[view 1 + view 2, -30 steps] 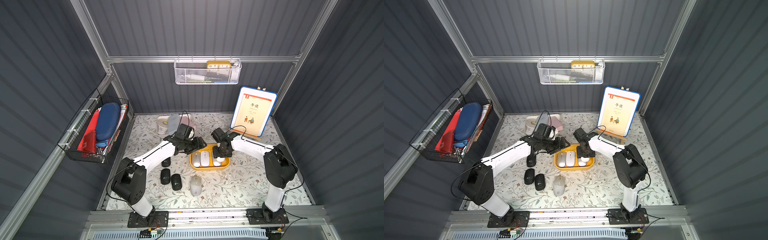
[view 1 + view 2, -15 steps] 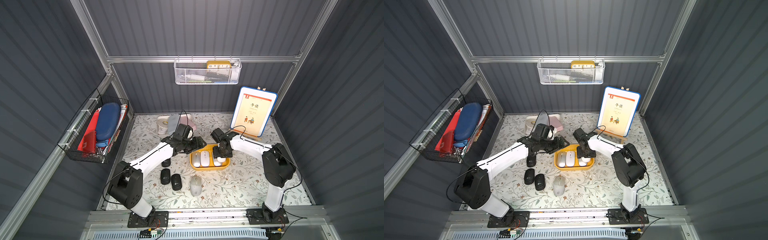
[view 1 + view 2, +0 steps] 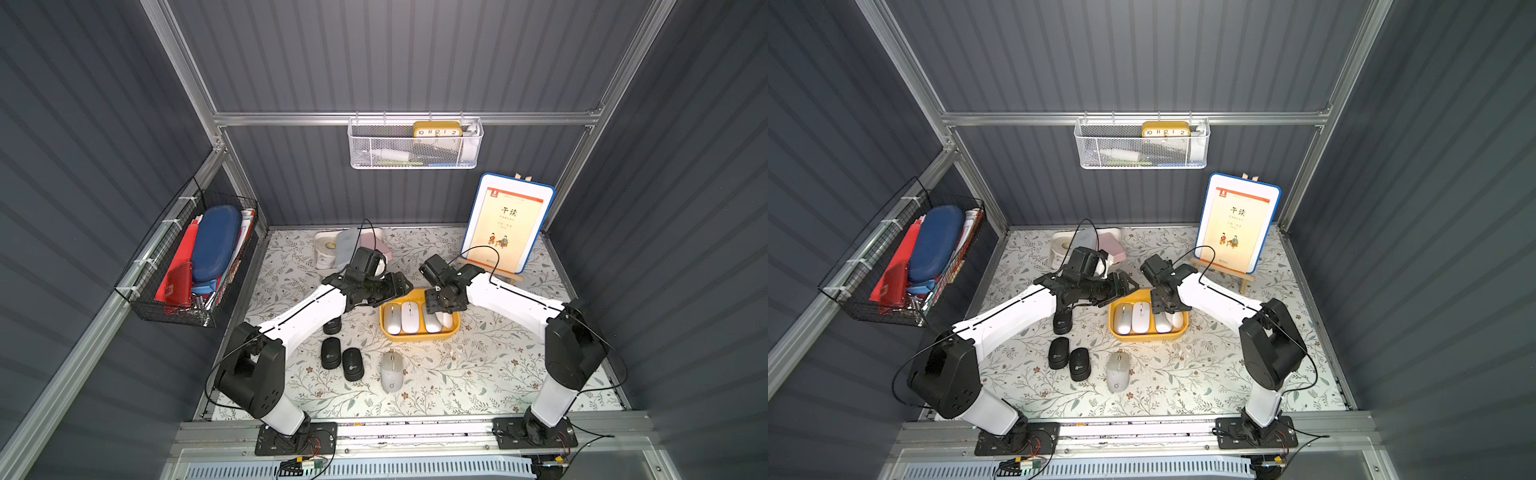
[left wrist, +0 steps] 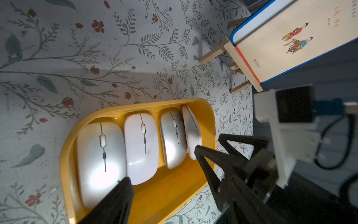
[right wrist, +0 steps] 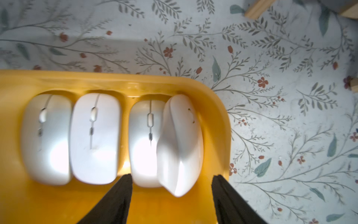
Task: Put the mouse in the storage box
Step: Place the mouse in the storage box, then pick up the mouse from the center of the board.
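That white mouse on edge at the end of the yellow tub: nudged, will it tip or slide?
Probably tips rather than slides: the tilted white mouse leans on the neighbouring mouse near the wall of the storage box. Its glossy rounded shell looks slippery, likely rigid.

White mesh basket (image 3: 415,153) hangs on the back rail, with a yellow clock (image 3: 437,129) standing in it. Black wire basket (image 3: 166,309) is fixed to the left wall and holds a blue case (image 3: 216,243) and a red pouch (image 3: 178,284). Book (image 3: 509,222) stands upright on a wooden easel (image 3: 505,275), back right. Tape roll (image 3: 326,248) sits at the back, with a pink item (image 3: 374,243) near it. Floral mat (image 3: 478,374) covers the tabletop.
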`<state>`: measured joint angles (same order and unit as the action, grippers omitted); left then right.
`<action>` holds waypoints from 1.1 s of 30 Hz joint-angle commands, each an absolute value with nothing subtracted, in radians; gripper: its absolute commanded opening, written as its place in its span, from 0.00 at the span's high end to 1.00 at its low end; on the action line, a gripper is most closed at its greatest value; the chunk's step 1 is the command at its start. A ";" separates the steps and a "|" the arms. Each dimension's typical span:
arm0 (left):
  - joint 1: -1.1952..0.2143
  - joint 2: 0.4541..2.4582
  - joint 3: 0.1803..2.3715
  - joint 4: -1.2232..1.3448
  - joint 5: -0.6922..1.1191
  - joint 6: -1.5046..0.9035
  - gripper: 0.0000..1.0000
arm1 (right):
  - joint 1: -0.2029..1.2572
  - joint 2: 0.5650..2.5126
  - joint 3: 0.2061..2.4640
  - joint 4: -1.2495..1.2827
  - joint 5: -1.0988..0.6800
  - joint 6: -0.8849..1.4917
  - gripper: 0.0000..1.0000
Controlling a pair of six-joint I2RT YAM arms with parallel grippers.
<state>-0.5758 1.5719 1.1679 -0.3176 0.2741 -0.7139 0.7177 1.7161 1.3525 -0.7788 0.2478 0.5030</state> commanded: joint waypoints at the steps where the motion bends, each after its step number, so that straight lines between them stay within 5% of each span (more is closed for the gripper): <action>1: -0.563 1.459 1.186 -0.441 0.171 -0.722 0.20 | 0.838 1.626 1.323 -0.823 0.259 0.582 0.30; 11: -0.476 1.134 0.877 -0.551 0.277 -0.853 0.23 | 1.132 1.552 1.149 -0.625 0.125 0.902 0.23; 19: -0.705 0.856 0.707 -0.724 0.114 -1.162 0.30 | 1.167 1.693 1.148 -0.527 0.098 0.980 0.18; 33: -0.709 0.716 0.750 -0.830 0.029 -1.202 0.30 | 1.189 1.863 1.204 -0.492 0.064 1.009 0.16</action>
